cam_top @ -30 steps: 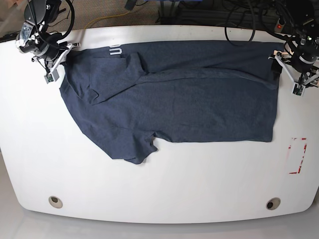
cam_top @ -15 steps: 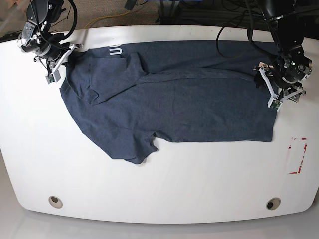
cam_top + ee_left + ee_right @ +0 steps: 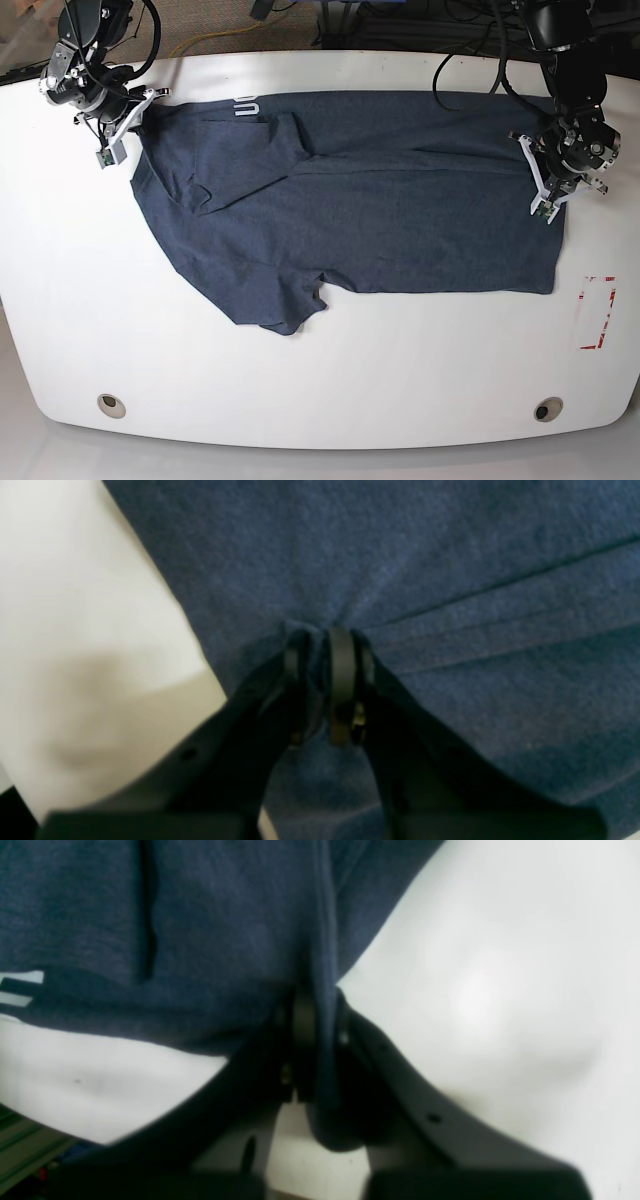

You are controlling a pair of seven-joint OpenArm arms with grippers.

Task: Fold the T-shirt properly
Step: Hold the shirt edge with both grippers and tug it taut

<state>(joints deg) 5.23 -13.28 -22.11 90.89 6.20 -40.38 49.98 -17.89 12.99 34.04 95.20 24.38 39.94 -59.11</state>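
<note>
the t-shirt (image 3: 350, 215) lies spread flat on the white bench (image 3: 320, 380), dark navy and heathered, reaching from the right gripper (image 3: 112, 140) at one end to the left gripper (image 3: 545, 195) at the other. there is 1 shirt and no other cloth. white lettering (image 3: 246, 104) sits on its far edge, a little way along from the right gripper; only 1 letter, a "u", can be read, and the rest is cut off by a fold.

in the right wrist view the fingers (image 3: 302, 1040) of the right gripper (image 3: 317, 1050) are pressed together on a bunched ridge of the t-shirt (image 3: 175, 930), which runs up between them. a bit of white print shows at the frame's left edge, too blurred to read.

in the left wrist view the fingers (image 3: 342, 680) of the left gripper (image 3: 322, 680) are clamped on a small pinch of the t-shirt (image 3: 425, 580) close to its edge, with creases fanning out from the grip and a long fold line running away to 1 side.

1 short sleeve juts from the shirt's near edge, well away from both pairs of fingers. beyond the left gripper, near the bench's edge, lies 1 red-and-white marker (image 3: 596, 312), too small to make out. 2 round holes (image 3: 112, 405) sit at the bench's near corners. dark cables (image 3: 470, 45) trail behind the far edge, partly cut off by the frame.
</note>
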